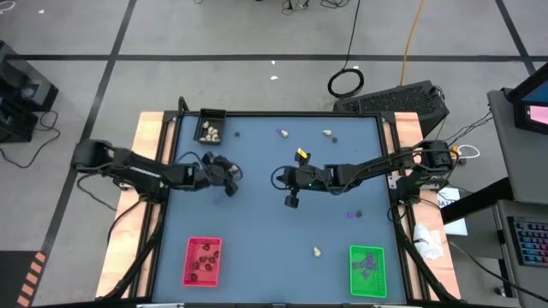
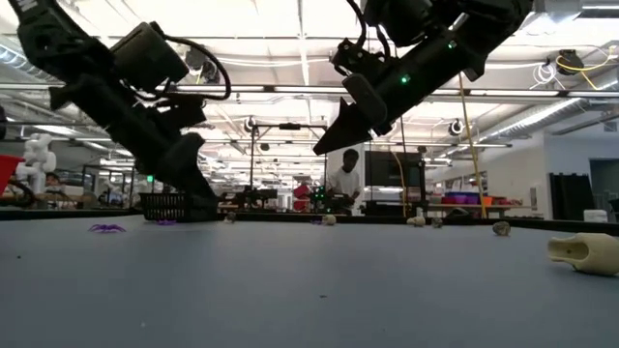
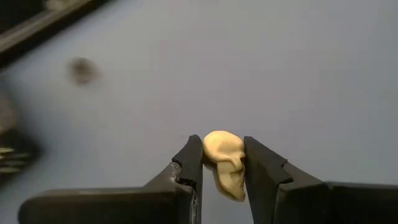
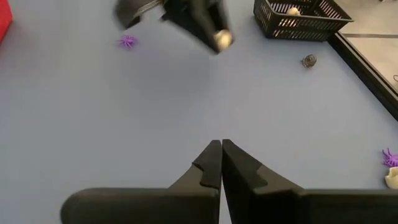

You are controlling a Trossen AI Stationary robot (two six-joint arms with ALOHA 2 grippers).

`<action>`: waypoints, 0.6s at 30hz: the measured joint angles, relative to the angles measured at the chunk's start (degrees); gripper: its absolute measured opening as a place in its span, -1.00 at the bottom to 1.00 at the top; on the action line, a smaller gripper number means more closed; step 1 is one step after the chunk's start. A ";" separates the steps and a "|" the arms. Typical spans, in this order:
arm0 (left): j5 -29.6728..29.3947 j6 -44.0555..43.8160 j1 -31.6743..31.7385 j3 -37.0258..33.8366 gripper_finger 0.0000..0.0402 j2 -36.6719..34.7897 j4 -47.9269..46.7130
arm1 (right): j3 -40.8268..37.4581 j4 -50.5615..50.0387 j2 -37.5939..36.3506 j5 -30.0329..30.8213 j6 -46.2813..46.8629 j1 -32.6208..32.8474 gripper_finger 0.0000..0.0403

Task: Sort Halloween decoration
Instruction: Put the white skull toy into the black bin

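- Halloween decoration sits scattered over the blue table [image 1: 257, 222]: cream skulls, dark lumps and purple spiders, with some already sorted into three trays
- Nearest the front edge, a red tray [image 1: 203, 261] holds dark bits and a green tray [image 1: 367, 270] holds what look like purple ones; a loose cream piece [image 1: 317, 251] lies between them
- At mid-table the left gripper [image 3: 222, 163] has its fingers clamped on a cream skull [image 3: 225, 160], lifted clear of the surface
- Close by, the right gripper [image 4: 221, 165] hangs above the middle of the table, fingers pressed together and empty
- Step in hand, as I read it: one skull picked, now to be carried off
- Next move likely calls for swinging the left arm to the black tray [image 1: 211, 126] at the far left corner, where other cream pieces already lie, and letting go only once over its rim
- Farther back, a purple spider [image 1: 282, 133], another cream piece [image 1: 327, 133] and a dark lump [image 1: 335, 139] wait near the far edge
- More purple and dark bits lie on the right side near the right arm
- Table top is smooth, matt blue, with wooden strips along both sides
- Beyond it is a bright workshop with ceiling lights, benches and a person [image 2: 343, 184] standing at the back
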 joint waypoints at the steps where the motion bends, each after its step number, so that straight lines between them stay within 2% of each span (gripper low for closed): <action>1: -0.03 -0.02 1.71 0.00 -0.63 -1.87 -1.55 | 0.00 0.00 0.00 0.00 0.22 0.02 -1.00; 5: 0.25 -0.17 10.54 2.32 -0.63 -8.54 -12.35 | 0.00 -0.02 0.00 0.00 0.35 0.28 -1.00; 9: 2.32 2.83 19.71 9.22 -0.63 -11.95 -26.99 | 0.00 -0.10 0.00 -0.02 0.25 0.39 -1.00; 13: 6.47 9.44 29.04 16.87 -0.63 -11.19 -35.96 | 0.00 -0.04 0.00 0.00 0.19 0.37 -1.00; 18: 13.54 16.44 39.66 22.46 -0.63 -5.38 -39.04 | 0.00 -0.27 0.00 -0.02 0.09 0.40 -1.00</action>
